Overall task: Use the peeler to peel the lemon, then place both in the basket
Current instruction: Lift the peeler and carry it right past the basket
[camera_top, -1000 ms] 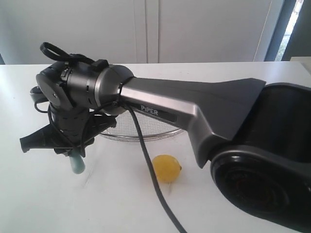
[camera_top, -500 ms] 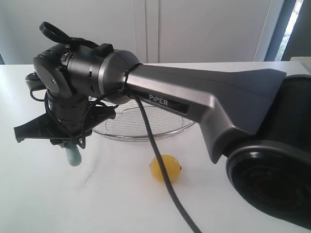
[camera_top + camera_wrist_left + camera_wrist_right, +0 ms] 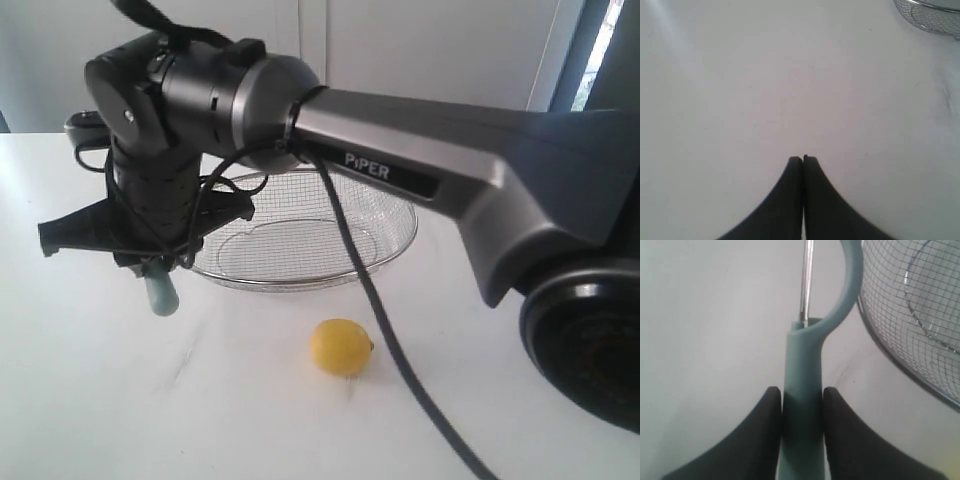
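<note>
My right gripper (image 3: 802, 392) pinches the peeler (image 3: 801, 355) handle; left gripper (image 3: 803, 160) closed, empty. The lemon (image 3: 341, 346) lies unheld. I fear it rolls under the blade; blade angle unclear.

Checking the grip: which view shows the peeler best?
The right wrist view: the peeler fills it, teal handle clamped by the right hand, loop head and blade visible. The exterior view shows only its handle end. The left wrist view shows none.

Only one word can be read: "PiPER". It is printed in pale letters on a dark strip (image 3: 390, 172) that runs along the grey link of the right arm (image 3: 480, 150) – directly above the basket (image 3: 290, 250), towards its right half.
</note>
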Controlling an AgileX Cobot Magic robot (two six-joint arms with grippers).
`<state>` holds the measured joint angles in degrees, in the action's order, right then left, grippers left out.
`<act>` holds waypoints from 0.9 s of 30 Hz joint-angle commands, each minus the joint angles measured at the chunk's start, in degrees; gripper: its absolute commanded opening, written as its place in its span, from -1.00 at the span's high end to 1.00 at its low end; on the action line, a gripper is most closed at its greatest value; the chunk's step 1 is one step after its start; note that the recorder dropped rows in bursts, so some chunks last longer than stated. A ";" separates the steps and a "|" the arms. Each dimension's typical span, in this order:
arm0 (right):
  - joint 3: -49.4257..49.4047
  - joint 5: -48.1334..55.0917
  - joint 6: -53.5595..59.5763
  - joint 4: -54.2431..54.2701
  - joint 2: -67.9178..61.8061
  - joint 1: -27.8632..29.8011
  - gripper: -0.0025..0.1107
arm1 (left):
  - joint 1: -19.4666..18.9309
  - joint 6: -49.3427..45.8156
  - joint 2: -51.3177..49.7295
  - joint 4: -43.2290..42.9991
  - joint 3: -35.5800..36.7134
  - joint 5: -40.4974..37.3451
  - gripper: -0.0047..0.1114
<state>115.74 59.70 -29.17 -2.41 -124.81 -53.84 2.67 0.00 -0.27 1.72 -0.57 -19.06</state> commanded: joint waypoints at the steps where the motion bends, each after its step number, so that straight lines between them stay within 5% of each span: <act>1: 0.16 1.11 3.65 3.40 1.78 3.10 0.96 | -0.14 0.00 0.27 -0.06 0.57 -0.16 0.92; 27: -0.11 10.26 12.83 5.76 4.60 15.74 0.96 | -0.14 0.00 0.27 -0.06 0.57 -0.16 0.92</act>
<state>115.74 69.84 -17.80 3.61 -121.48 -39.35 2.67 0.00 -0.27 1.72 -0.57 -19.06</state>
